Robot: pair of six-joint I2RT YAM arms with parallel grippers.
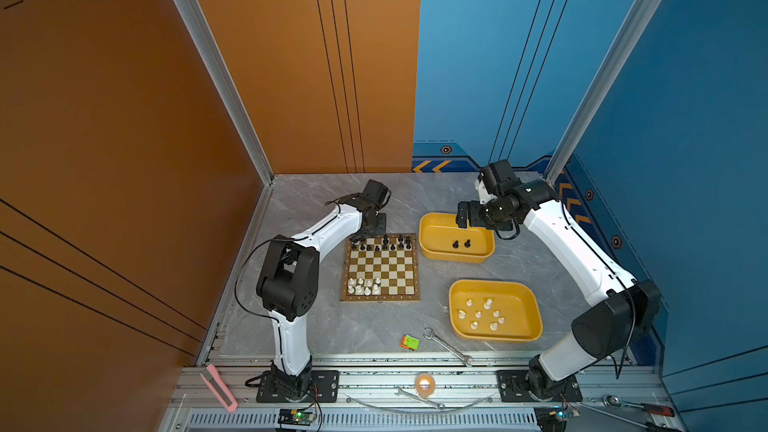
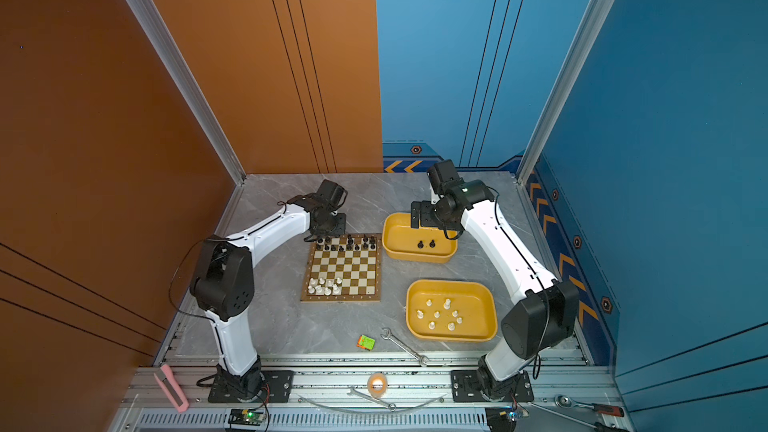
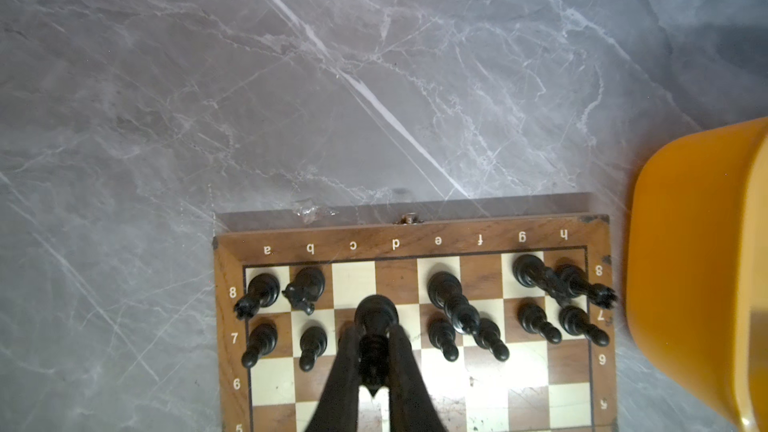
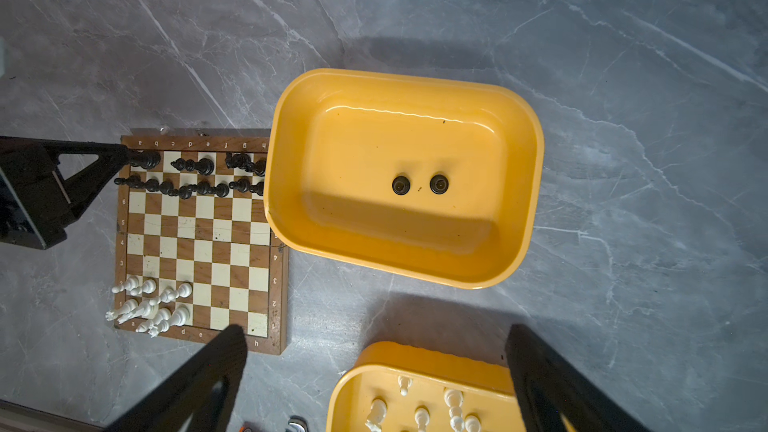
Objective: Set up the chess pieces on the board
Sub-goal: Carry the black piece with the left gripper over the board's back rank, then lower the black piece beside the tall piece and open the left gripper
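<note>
The board (image 1: pixel 382 272) (image 2: pixel 345 274) lies mid-table, with several black chess pieces (image 1: pixel 384 243) on its far two rows and several white ones (image 1: pixel 363 286) at its near left corner. My left gripper (image 3: pixel 374 351) (image 1: pixel 360 238) is shut on a tall black piece (image 3: pixel 376 313), held by its stem over the far rows near columns c and d. Whether its base touches the board I cannot tell. My right gripper (image 4: pixel 378 334) (image 1: pixel 463 220) hangs open and holds nothing above the far yellow tray (image 1: pixel 428 222), where two black pieces (image 4: pixel 419 184) stand.
A second yellow tray (image 1: pixel 494 284) at the near right holds several white pieces (image 1: pixel 482 313). A wrench (image 1: pixel 446 344) and a small green and orange block (image 1: pixel 410 342) lie near the front edge. On the front rail lie a pink utility knife (image 1: pixel 219 386) and other tools.
</note>
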